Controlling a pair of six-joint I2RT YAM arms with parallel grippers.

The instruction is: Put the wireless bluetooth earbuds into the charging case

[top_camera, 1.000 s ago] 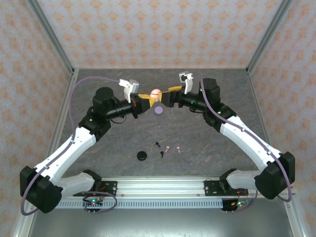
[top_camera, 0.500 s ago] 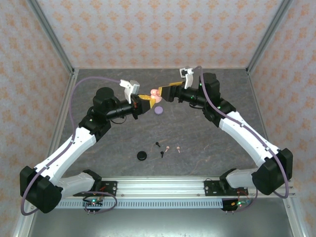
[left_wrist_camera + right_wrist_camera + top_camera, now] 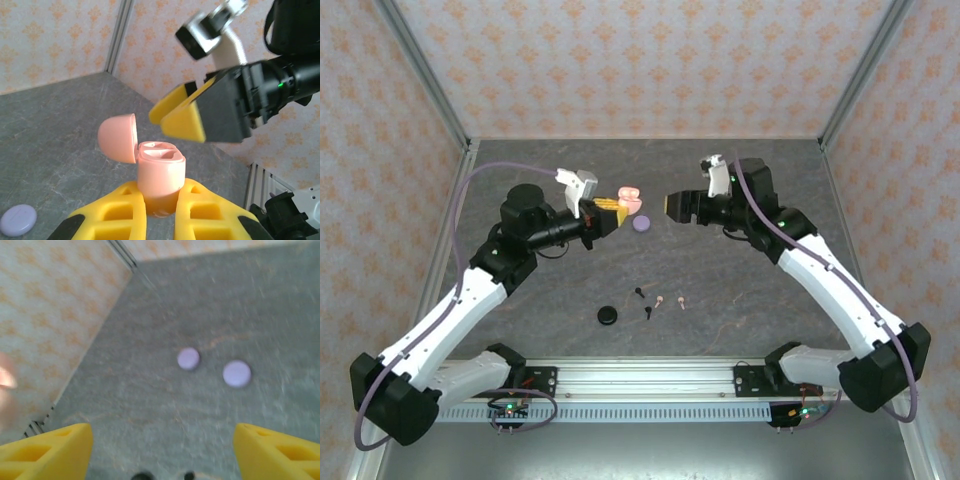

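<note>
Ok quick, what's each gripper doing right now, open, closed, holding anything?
Left gripper: closed on the pink charging case, whose lid is flipped open.
Right gripper: open, holding nothing.

The top view looks down from above and behind the arm bases toward the back wall [image 3: 640,70]. It sits far enough back to take in both arms and the whole bench [image 3: 720,290].

The left wrist view sits close behind the left gripper [image 3: 160,197]. It looks across the bench, tilted slightly down, at the right gripper [image 3: 182,117] nearby.

The right wrist view is blurred. It looks steeply down between its own fingers [image 3: 50,445] at the bench and a wall corner.

A lilac disc [image 3: 641,224] on the bench appears in all three views. The top and left wrist views also share the pink case [image 3: 160,170].
</note>
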